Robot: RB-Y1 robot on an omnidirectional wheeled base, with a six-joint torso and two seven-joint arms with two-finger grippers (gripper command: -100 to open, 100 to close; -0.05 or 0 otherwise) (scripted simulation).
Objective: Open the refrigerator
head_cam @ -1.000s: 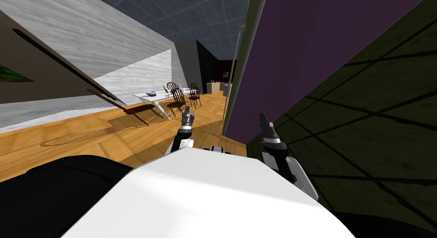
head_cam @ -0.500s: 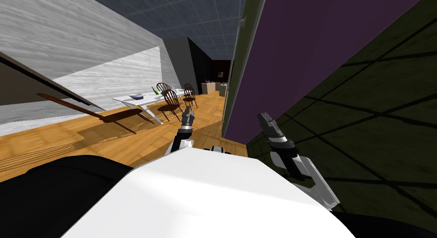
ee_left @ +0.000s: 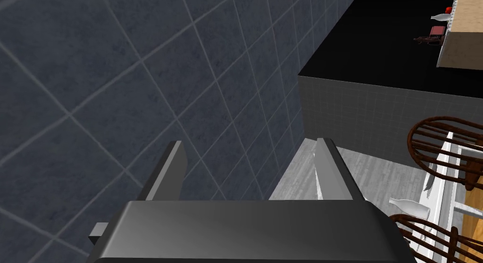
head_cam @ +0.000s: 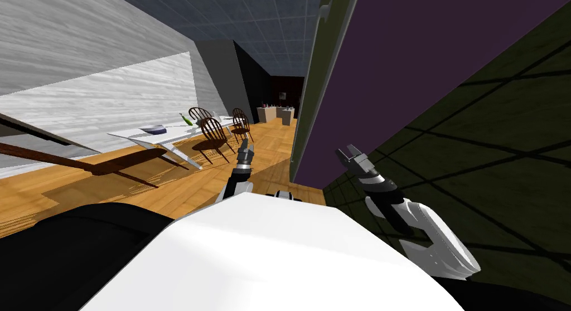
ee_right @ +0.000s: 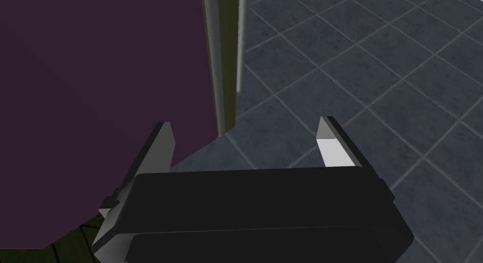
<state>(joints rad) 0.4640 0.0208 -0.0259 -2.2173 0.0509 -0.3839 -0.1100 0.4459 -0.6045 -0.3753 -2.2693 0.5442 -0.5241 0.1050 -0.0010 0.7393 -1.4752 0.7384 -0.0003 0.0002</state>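
Fingers (ee_right: 332,149) of the right gripper (ee_right: 245,126) stand wide apart and hold nothing. This gripper is up close to the refrigerator (head_cam: 424,62), which has a big flat purple face. One finger is just beside that purple face. Past the fingertips runs the refrigerator's green edge, and along it a long grey handle (ee_right: 241,38). The handle is apart from the fingers. I cannot tell if the door is shut or open a crack.

To the right of the refrigerator is a dark wall (head_cam: 490,157) with big square tiles.

The left gripper (head_cam: 246,149) is held out over the wooden floor (head_cam: 167,185), away from the refrigerator. Its fingers are wide apart too, and it holds nothing.

Further off on the left stands a white table (head_cam: 161,136) with brown round-backed chairs (head_cam: 214,132) beside it. A green bottle (head_cam: 187,119) and a bowl (head_cam: 151,129) sit on the table. At the far end of the room is a pale counter (head_cam: 267,113) with small things on top.
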